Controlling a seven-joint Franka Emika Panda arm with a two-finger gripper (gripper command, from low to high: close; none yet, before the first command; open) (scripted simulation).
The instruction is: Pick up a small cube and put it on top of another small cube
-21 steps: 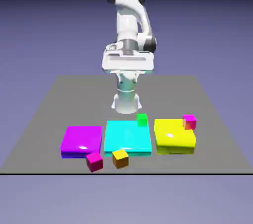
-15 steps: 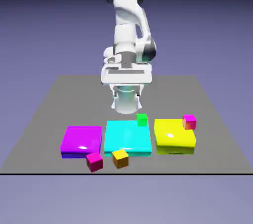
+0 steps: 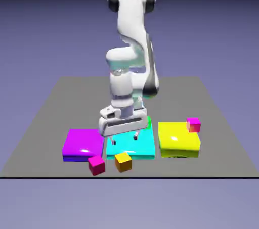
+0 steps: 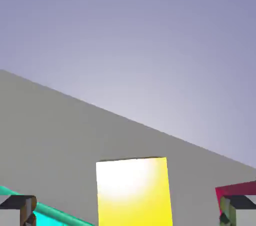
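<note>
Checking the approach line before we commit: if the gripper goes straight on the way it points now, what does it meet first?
Probably the small yellow-topped cube, which sits between the open fingertips in the hand view. Depth is unclear, so a fingertip could reach the table first.

Open claw (image 3: 125,140) tilted, pointing downward

We see glossy, smooth, plastic-looking slabs: the purple slab (image 3: 83,144), the cyan slab (image 3: 130,148) and the yellow slab (image 3: 178,139), with bright highlights. We find the bench (image 3: 212,165) matt and smooth. The arm (image 3: 132,18) shows smooth white shells with a soft sheen, like plastic. The small cube (image 3: 123,162) looks smooth, its material unclear to us.
</note>
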